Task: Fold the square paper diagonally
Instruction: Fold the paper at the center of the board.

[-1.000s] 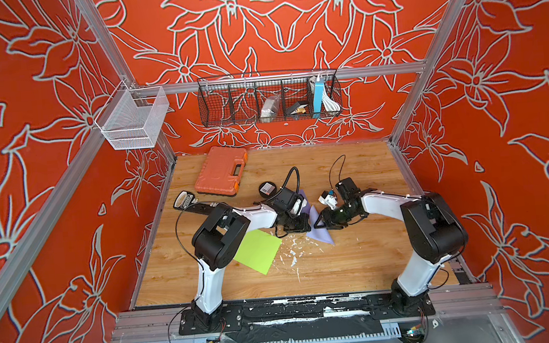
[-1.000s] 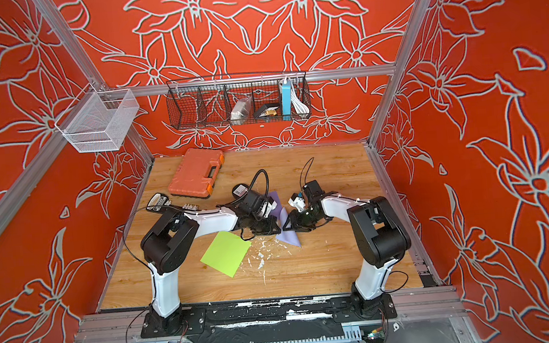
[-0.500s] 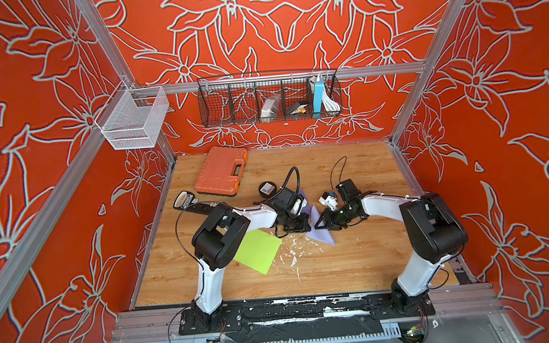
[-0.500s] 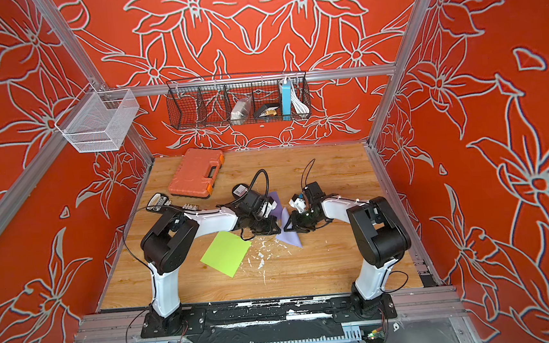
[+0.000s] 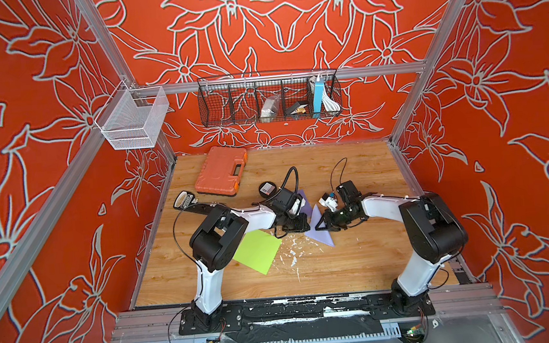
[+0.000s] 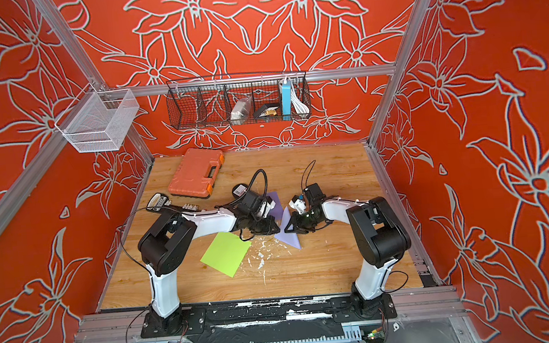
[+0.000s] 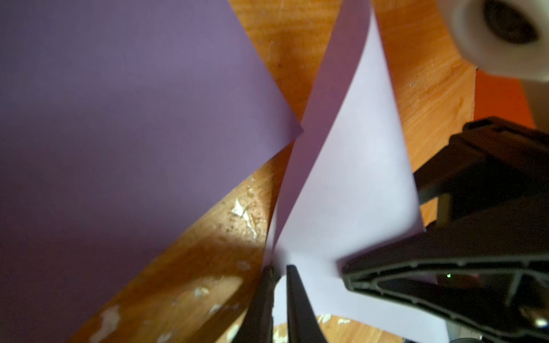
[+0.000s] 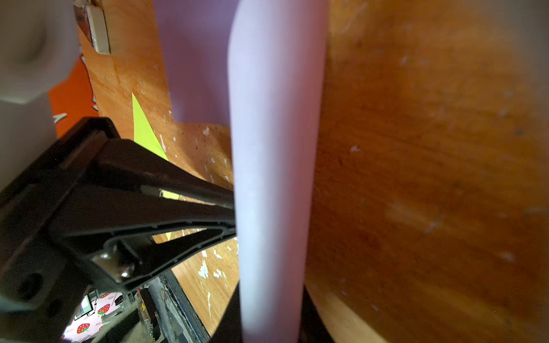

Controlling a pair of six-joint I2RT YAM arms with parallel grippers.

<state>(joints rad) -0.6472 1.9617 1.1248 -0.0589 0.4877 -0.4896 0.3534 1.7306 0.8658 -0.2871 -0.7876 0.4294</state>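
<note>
One black disc [image 5: 267, 189], label illegible, lilac paper [image 5: 322, 237] half-raised

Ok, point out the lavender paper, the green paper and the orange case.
lavender paper [image 5: 322, 238]: in a top view, on its flat lower part, just below the right gripper.
green paper [image 5: 257, 251]: in a top view, on the middle of the sheet.
orange case [image 5: 219, 170]: in a top view, on the middle of its lid.
</note>
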